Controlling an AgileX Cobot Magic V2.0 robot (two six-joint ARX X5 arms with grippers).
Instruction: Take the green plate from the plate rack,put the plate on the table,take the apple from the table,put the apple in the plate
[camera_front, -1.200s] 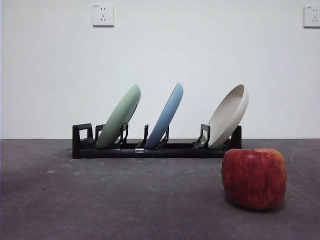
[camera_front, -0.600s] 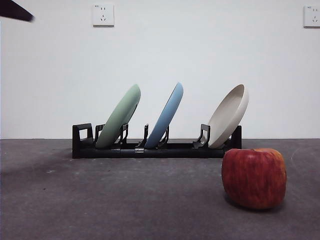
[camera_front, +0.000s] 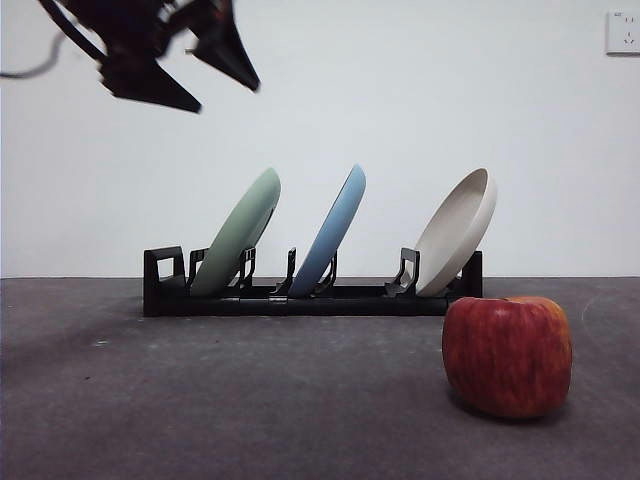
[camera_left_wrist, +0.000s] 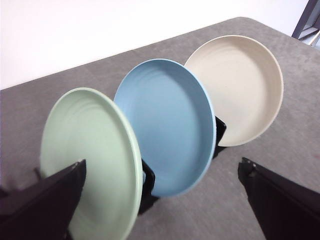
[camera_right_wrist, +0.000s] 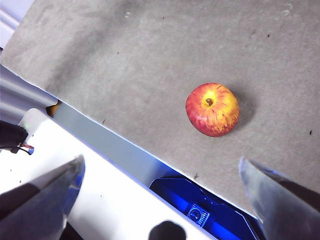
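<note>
The green plate (camera_front: 238, 232) leans in the left slot of the black plate rack (camera_front: 340, 298); it also shows in the left wrist view (camera_left_wrist: 90, 157). My left gripper (camera_front: 205, 85) is open, high above and left of the green plate; in its own view (camera_left_wrist: 160, 200) the jaws stand wide apart. The red apple (camera_front: 508, 354) sits on the dark grey table (camera_front: 250, 400) at the front right. My right gripper (camera_right_wrist: 160, 200) is open, high above the apple (camera_right_wrist: 212, 109), out of the front view.
A light blue plate (camera_front: 329, 231) and a cream-white plate (camera_front: 457, 231) lean in the rack's middle and right slots. The table's near edge (camera_right_wrist: 120, 137) runs close to the apple in the right wrist view. A wall socket (camera_front: 623, 32) is on the white wall.
My left gripper has come into the front view from the top left corner, moving right and down toward the rack. The plates and the apple have not moved.
</note>
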